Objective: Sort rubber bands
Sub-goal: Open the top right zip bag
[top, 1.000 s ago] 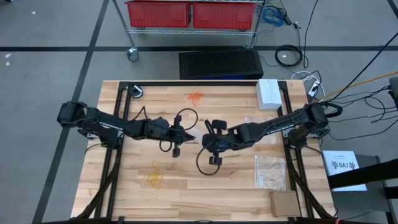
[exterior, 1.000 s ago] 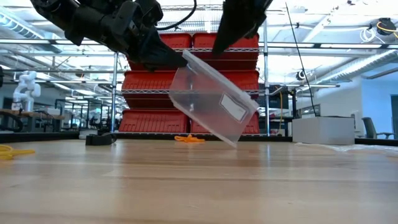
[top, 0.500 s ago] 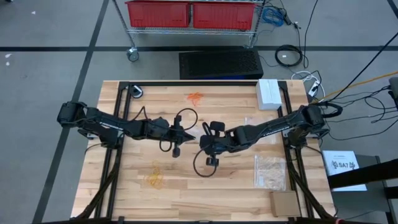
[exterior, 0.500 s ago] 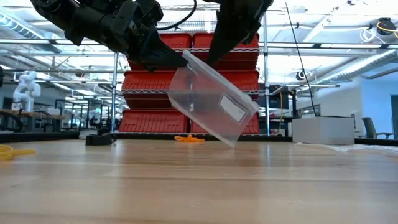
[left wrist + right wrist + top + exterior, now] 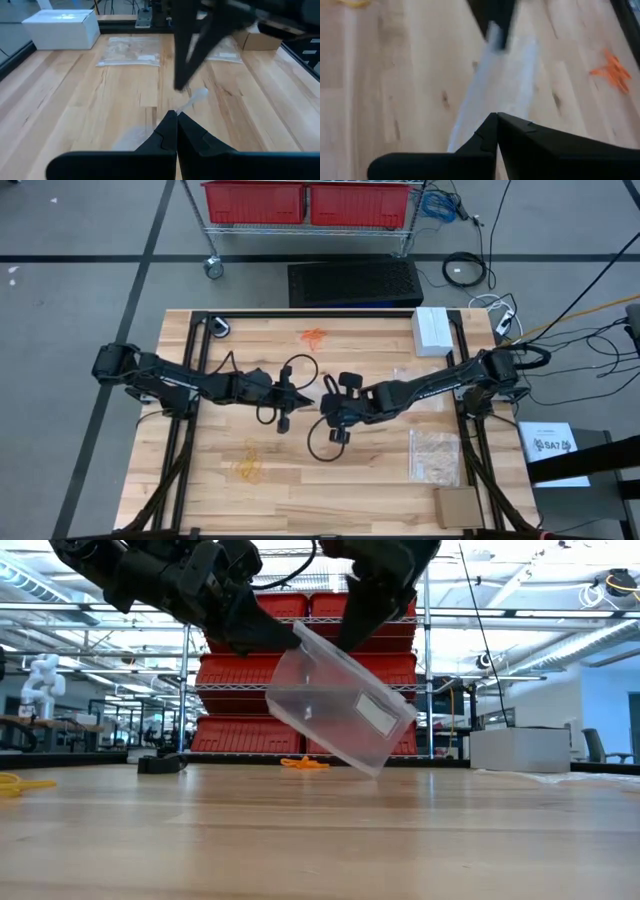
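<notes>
Holding a clear bag above two clusters of rubber bands

Hanging over the middle of the table (image 5: 300, 490), the left gripper (image 5: 285, 637) has its fingers pressed together on the upper edge of a clear plastic bag (image 5: 340, 700), which slants down with a white label on its side and stays clear of the wood. The right gripper (image 5: 350, 635) meets the same edge from the other side, fingers likewise closed but not holding the bag.

Two clusters of rubber bands can be counted on the wood. An orange cluster (image 5: 314, 336), a tangle of thin loops, lies near the far edge at its middle. A pale yellow cluster (image 5: 248, 468), faint against the grain, lies toward the near left corner. Single loops cannot be counted. Two more flat clear bags (image 5: 433, 452) lie along the right edge.
</notes>
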Motion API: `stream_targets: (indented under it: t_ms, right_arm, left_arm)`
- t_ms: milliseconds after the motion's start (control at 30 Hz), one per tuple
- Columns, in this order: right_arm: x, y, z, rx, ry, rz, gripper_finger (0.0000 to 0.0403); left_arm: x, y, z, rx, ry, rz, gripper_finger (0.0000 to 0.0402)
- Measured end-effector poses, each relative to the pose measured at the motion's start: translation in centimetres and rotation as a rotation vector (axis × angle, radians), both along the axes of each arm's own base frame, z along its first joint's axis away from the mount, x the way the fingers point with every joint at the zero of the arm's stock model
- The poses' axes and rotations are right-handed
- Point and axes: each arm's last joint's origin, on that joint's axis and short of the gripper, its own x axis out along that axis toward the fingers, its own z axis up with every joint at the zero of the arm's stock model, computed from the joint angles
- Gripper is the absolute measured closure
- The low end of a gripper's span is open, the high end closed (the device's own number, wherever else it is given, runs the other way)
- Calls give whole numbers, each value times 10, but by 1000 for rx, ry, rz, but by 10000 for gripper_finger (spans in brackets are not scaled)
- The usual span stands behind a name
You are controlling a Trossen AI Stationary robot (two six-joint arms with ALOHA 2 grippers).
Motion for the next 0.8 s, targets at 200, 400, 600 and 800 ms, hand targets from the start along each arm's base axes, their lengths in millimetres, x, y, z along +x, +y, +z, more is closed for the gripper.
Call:
stream_targets:
  t_ms: [200,400,600,800]
  right_arm:
    - [-10,12,9,35,-15,-25,380]
    - [-2,23,0,64,-62,-39,293]
    - [10,19,-27,-118,-48,-156,196]
    - [14,13,-43,-175,-36,-243,176]
  left_arm:
    - [0,1,0,6,5,33,402]
    - [0,3,0,9,0,103,402]
    - [0,3,0,7,-5,110,402]
    - [1,3,2,4,-21,103,402]
